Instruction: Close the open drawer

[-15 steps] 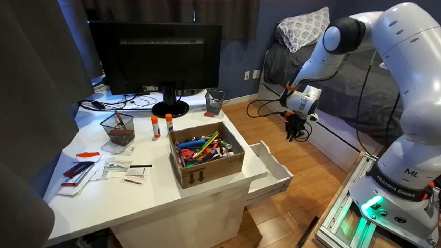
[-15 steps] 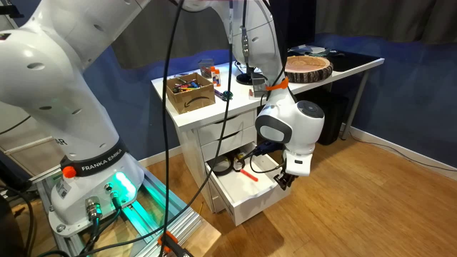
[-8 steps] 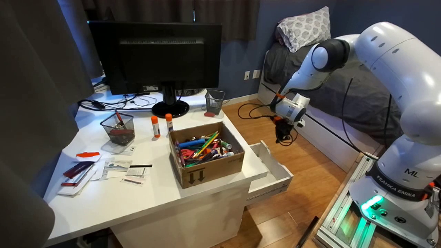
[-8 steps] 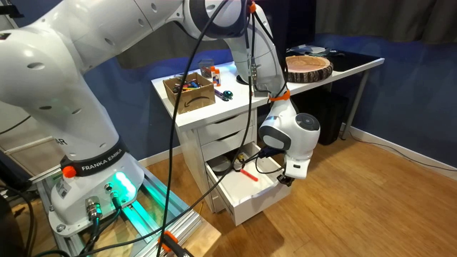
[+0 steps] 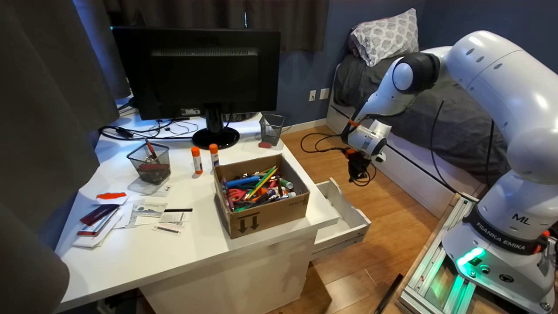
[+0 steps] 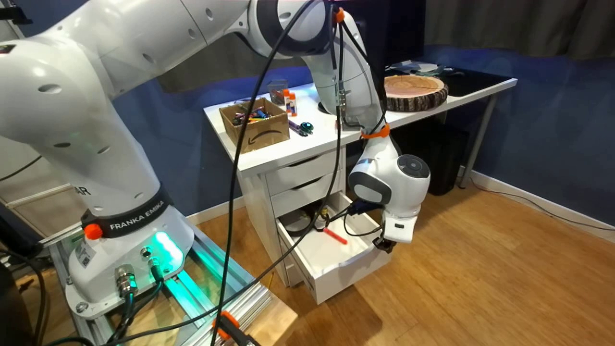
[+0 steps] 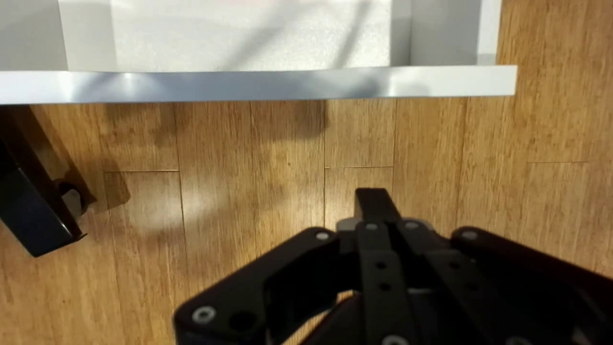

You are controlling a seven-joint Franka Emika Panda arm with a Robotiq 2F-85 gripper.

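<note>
Gripper (image 7: 378, 206): closed, with its two black fingers set together and pointed down over the wooden floor (image 7: 287, 201).
Drawer (image 6: 353, 275): pulled well out of the white cabinet (image 6: 254, 216) under the desk (image 5: 187, 257), below two drawer fronts (image 6: 303, 174) that are set flush.
Clearance: in the wrist view, the fingertips are separated from the drawer's front edge by a strip of floor; in an exterior view, the gripper is seen against the front edge's far end.
Drawer contents: a red stick (image 6: 335, 235) is laid on the white bottom, and a dark round item (image 6: 294, 223) is placed toward the back; the smaller things beside it cannot be made out.
Arm (image 5: 505, 100): bent downward, with its wrist held beside the drawer's front end; its base is lit by a green light (image 5: 471, 256).
Desktop: a cardboard box (image 5: 274, 216) filled with coloured pens and pencils is placed near the edge; two orange-capped glue sticks (image 5: 197, 162) are stood upright near it, and a black monitor (image 5: 196, 74) is seen from behind.
Beyond: a bed (image 5: 462, 117) is covered in dark grey, topped by a patterned pillow (image 5: 388, 35).
</note>
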